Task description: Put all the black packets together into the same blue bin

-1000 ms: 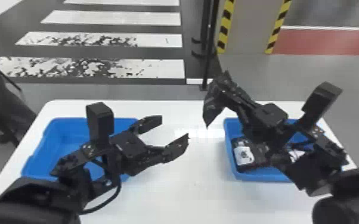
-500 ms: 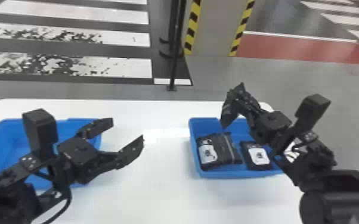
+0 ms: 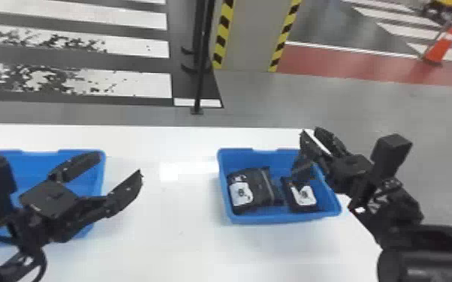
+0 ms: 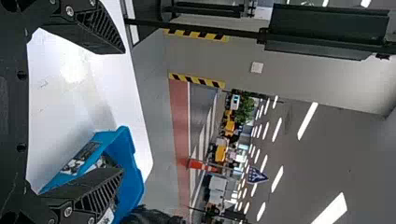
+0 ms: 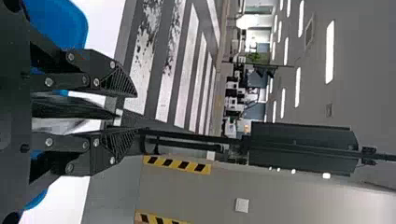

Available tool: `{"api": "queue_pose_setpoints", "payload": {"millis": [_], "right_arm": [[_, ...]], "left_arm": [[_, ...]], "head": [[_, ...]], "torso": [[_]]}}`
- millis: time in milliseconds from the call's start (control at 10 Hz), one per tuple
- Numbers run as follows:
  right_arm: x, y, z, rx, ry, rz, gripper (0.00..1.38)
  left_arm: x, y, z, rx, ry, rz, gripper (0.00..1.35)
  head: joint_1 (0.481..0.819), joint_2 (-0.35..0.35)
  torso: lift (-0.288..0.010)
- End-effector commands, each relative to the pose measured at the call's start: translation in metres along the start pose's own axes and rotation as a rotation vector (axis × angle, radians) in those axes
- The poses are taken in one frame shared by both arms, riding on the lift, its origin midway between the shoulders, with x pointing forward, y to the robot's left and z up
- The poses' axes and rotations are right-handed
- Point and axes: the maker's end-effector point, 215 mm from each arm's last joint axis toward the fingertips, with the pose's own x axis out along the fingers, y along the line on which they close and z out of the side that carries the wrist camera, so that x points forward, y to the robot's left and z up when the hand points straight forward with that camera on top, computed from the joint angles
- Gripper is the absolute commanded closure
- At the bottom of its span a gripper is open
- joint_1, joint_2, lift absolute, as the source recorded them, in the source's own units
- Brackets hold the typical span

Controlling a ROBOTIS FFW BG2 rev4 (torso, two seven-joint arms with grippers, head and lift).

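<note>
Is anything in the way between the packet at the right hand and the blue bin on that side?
Nothing visible stands between the black packet at the right hand and the blue bin. Inside lie one packet and, closer to the hand, another packet that it may land on.

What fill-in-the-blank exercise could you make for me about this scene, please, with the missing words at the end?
The packets with pale labels lie in the bin on the robot's ____ side. The left hand is ____, not shut. The table under that bin is coloured ____. The pillar behind has edge stripes of black and ____.

Missing words: right; open; white; yellow.
</note>
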Motion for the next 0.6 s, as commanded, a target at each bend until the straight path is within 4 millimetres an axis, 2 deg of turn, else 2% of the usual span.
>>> {"api": "queue_pose_setpoints", "payload": {"millis": [0, 200, 300, 400, 500], "right_arm": [[-0.009, -0.002, -0.001, -0.011, 0.005, -0.007, 0.09], [-0.032, 0.024, 0.036, -0.027, -0.084, 0.022, 0.15], [-0.049, 0.035, 0.049, -0.021, -0.117, 0.025, 0.16], [-0.066, 0.048, 0.065, -0.025, -0.150, 0.024, 0.16], [-0.081, 0.065, 0.072, 0.004, -0.166, 0.031, 0.16]], "left_arm": [[-0.007, 0.007, 0.006, 0.000, -0.039, 0.032, 0.13], [-0.023, 0.018, 0.022, 0.015, -0.124, 0.129, 0.13], [-0.036, 0.025, 0.031, 0.014, -0.184, 0.188, 0.13], [-0.057, 0.037, 0.042, 0.006, -0.261, 0.278, 0.13], [-0.080, 0.047, 0.047, 0.005, -0.311, 0.376, 0.14]], "head": [[0.695, -0.276], [0.695, -0.267], [0.695, -0.255], [0.695, -0.228], [0.695, -0.200]], "torso": [[-0.110], [-0.110], [-0.110], [-0.110], [-0.110]]}}
